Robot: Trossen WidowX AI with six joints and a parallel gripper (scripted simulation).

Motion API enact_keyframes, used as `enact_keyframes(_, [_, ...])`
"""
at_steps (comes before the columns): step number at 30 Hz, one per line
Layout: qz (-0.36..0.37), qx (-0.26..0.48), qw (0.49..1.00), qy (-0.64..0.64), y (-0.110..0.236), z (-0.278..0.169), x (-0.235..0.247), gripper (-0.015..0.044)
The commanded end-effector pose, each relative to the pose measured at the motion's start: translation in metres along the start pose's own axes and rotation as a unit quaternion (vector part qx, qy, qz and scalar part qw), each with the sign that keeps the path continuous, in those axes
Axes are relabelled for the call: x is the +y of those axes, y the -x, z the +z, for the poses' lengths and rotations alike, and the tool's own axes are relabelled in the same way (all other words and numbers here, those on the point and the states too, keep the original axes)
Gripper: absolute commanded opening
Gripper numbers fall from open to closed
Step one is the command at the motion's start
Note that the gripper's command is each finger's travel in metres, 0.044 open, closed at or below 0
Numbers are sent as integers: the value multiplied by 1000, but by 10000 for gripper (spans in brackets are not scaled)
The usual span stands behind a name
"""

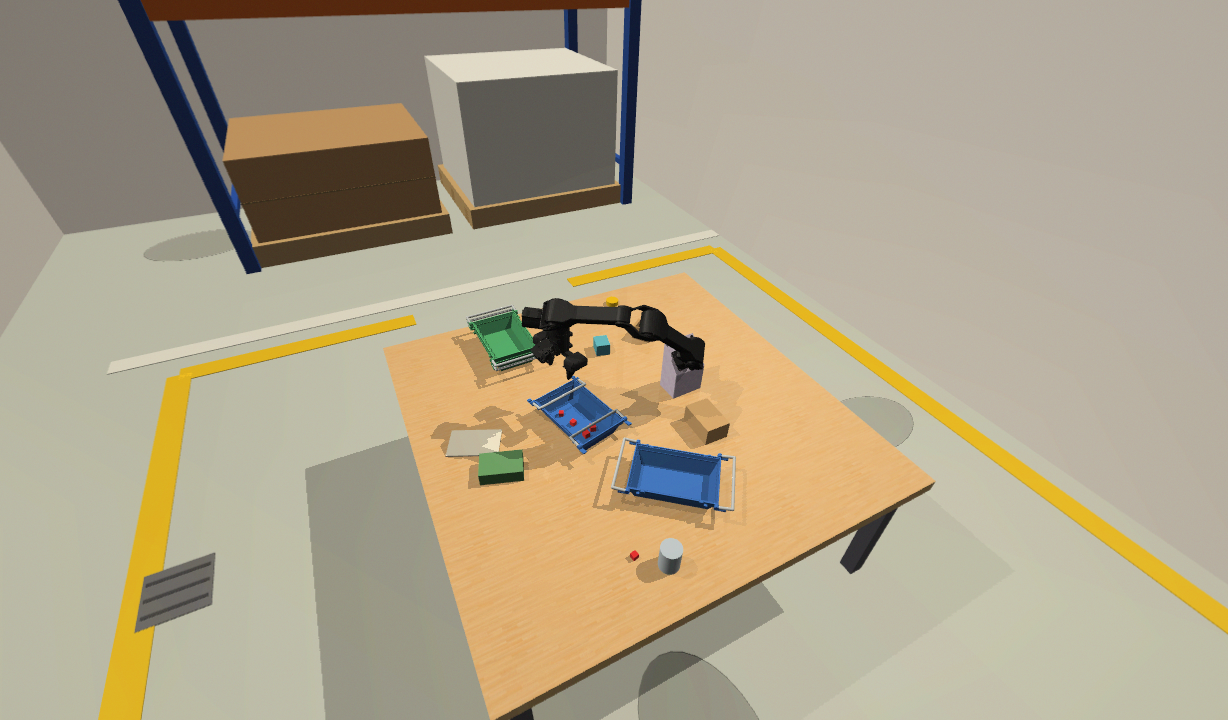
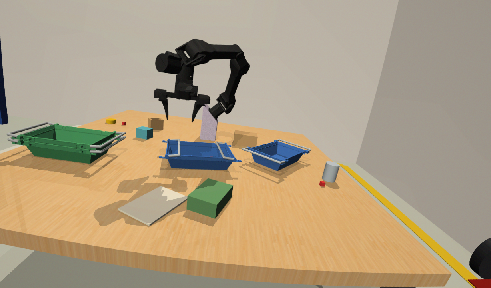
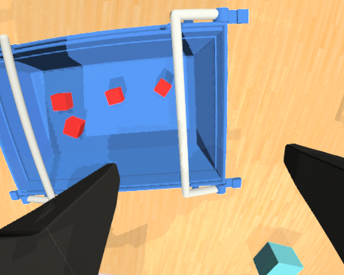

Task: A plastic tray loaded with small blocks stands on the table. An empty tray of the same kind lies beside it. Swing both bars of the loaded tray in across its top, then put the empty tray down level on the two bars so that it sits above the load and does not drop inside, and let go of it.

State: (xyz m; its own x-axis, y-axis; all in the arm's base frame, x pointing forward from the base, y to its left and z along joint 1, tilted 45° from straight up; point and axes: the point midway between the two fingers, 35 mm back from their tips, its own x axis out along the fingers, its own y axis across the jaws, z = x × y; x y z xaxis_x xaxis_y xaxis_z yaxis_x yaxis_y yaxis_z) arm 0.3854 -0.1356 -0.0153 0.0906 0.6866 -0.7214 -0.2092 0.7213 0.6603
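The loaded blue tray (image 1: 591, 407) (image 2: 198, 163) (image 3: 209, 97) stands mid-table with several small red blocks (image 3: 114, 96) inside. Its two wire bars both lie in across its top: one (image 3: 180, 97) (image 2: 220, 150) near one end, the other (image 3: 21, 112) (image 2: 173, 149) near the opposite end. The empty blue tray (image 1: 672, 483) (image 2: 276, 157) lies beside it, its own bars swung out. My gripper (image 1: 560, 360) (image 2: 180, 119) (image 3: 202, 162) is open and empty. It hangs well above the loaded tray's far edge.
Stacked green trays (image 1: 503, 338) (image 2: 66, 141), a teal cube (image 1: 601, 344) (image 3: 278, 262), a green block (image 1: 500, 466) (image 2: 209, 197), a flat pale board (image 2: 150, 205), a brown box (image 1: 706, 420), a grey cylinder (image 1: 670, 556) (image 2: 330, 171) and a loose red cube (image 2: 322, 183) stand around.
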Motion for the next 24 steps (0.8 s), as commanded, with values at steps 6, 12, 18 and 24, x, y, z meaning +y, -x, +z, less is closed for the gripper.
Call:
enact_keyframes(6, [-10, 32, 956, 291, -23, 30, 134, 440])
enact_keyframes(12, [-11, 35, 857, 514, -34, 16, 236, 440])
enact_keyframes(18, [0, 25, 707, 707, -43, -26, 322, 440])
enact_keyframes(24, [18, -1, 517, 856, -49, -87, 384, 440])
